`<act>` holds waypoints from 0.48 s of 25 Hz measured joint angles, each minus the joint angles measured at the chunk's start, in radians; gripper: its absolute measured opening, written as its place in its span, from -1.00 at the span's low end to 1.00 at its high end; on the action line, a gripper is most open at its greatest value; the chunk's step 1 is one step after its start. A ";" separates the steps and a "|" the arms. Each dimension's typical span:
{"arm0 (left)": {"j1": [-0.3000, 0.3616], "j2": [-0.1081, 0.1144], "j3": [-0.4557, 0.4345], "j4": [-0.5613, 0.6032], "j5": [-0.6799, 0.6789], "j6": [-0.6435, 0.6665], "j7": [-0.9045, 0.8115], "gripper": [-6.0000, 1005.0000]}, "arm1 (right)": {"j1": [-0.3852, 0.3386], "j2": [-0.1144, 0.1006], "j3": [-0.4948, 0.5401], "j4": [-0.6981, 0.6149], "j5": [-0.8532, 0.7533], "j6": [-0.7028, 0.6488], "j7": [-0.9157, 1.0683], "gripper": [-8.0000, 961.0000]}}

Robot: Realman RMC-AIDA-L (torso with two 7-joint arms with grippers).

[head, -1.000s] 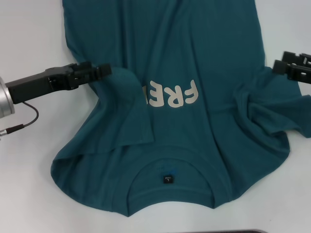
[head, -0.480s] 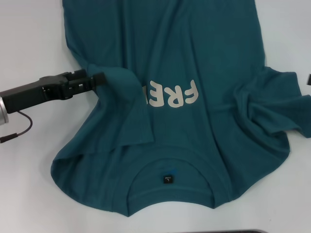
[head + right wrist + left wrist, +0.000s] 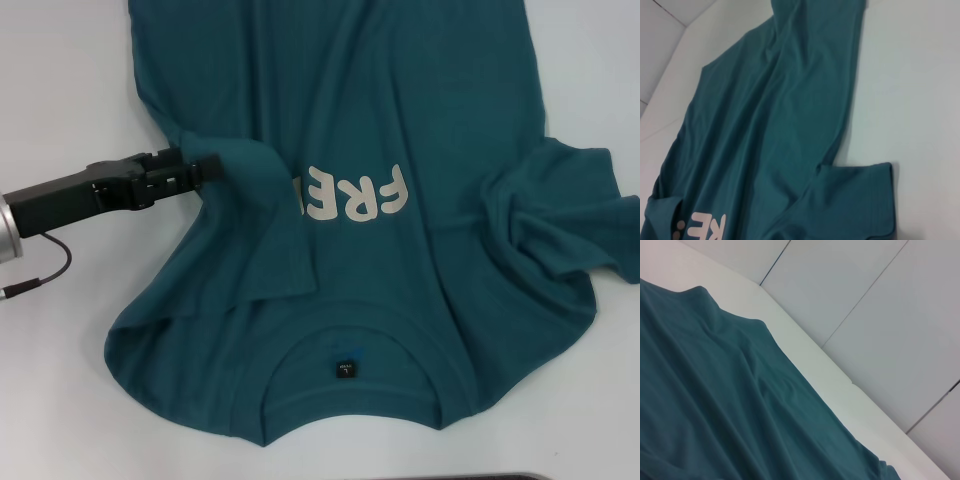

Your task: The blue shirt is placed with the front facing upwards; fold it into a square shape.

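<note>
A: Blue shirt [image 3: 400, 130] lies front-up on the white bench [image 3: 60, 400], collar nearest the robot with the black label [image 3: 345, 369] showing inside it. White letters [image 3: 355, 193] read partly covered: the left sleeve side is folded in over the chest and hides the end of the word.

B: Same as half a second back?

A: Shirt hasn't shifted, folds match. Right sleeve [image 3: 560, 220] is bunched and wrinkled, lying where it did.

B: Left gripper?

A: Left gripper [image 3: 205, 165] is at the shirt's left edge, tip touching the folded-in flap. It has nudged slightly back toward the shirt compared with half a second ago; a second ago it sat a bit higher and further in. Jaws look close together at the fabric, but whether they pinch cloth or just touch it, cannot tell.

B: Right gripper?

A: Gone from the head view. A second ago it was at the right edge beside the sleeve, half a second ago only a sliver showed. Jaws can't be seen.

B: Wrist views?

A: Left wrist view shows only teal cloth [image 3: 715, 405] and bench edge; right wrist view looks down on the shirt body [image 3: 770, 125] and the sleeve [image 3: 855, 200] from well above.
</note>
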 joint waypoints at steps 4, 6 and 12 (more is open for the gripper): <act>0.000 -0.002 0.000 0.000 0.000 0.000 0.001 0.77 | 0.013 0.006 -0.003 -0.015 -0.007 -0.008 0.002 0.71; 0.000 -0.002 -0.001 0.000 0.000 0.000 0.002 0.77 | 0.024 0.010 -0.006 -0.030 -0.017 -0.020 0.002 0.71; 0.000 -0.001 -0.001 0.002 0.001 -0.003 0.002 0.77 | 0.046 0.015 -0.014 -0.088 -0.030 -0.054 -0.008 0.71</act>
